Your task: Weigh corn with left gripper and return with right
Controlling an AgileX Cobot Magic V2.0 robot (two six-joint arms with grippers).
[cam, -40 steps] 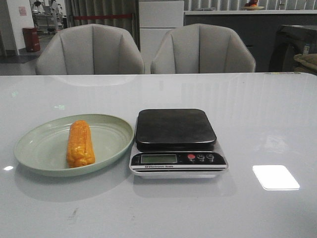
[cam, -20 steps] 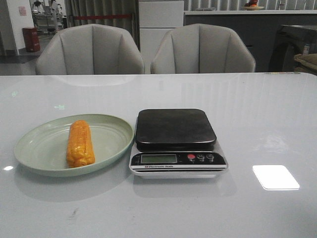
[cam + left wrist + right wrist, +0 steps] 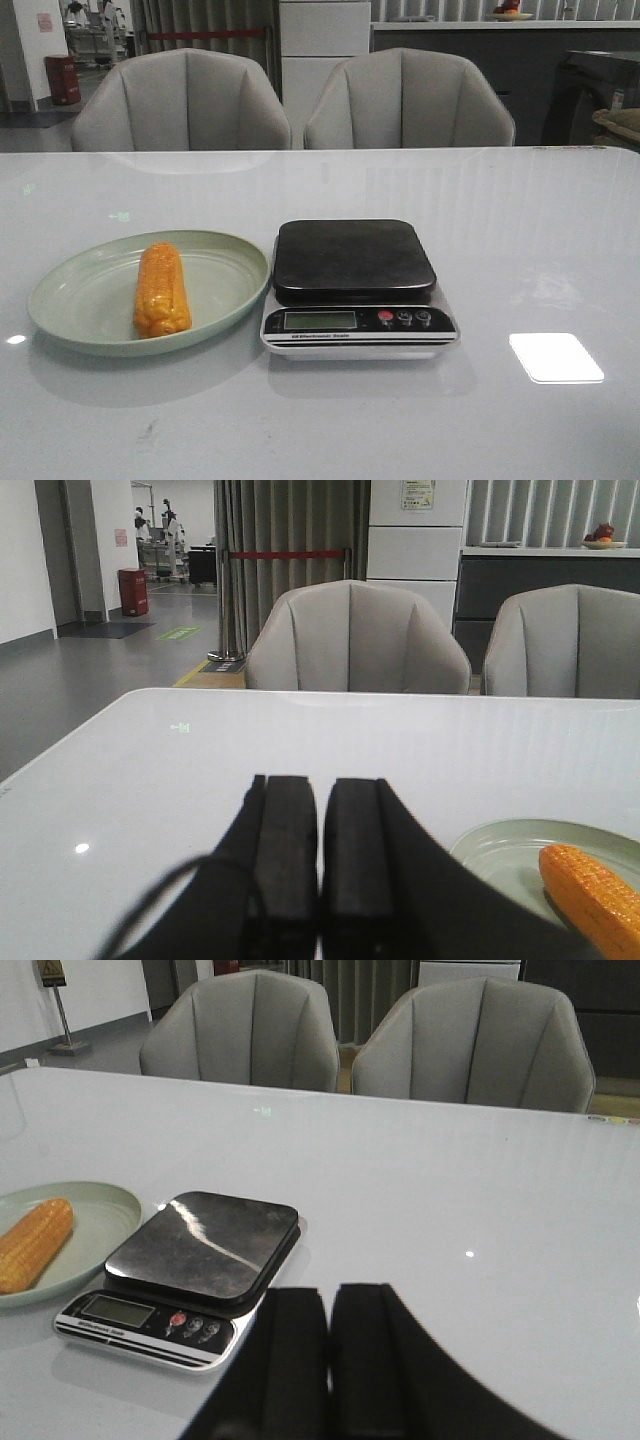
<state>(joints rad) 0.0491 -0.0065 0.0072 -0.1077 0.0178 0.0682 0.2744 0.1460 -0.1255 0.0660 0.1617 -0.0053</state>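
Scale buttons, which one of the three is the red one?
The leftmost button, right beside the display on the scale. The two buttons to its right are dark.

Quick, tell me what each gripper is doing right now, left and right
Left gripper: closed, holding nothing; the corn lies on the plate.
Right gripper: closed, holding nothing.

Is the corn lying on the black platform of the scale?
No, the corn lies on the green plate, beside the scale, whose platform is bare.

Corn (image 3: 162, 290) unobstructed above; scale (image 3: 356, 285) just beside
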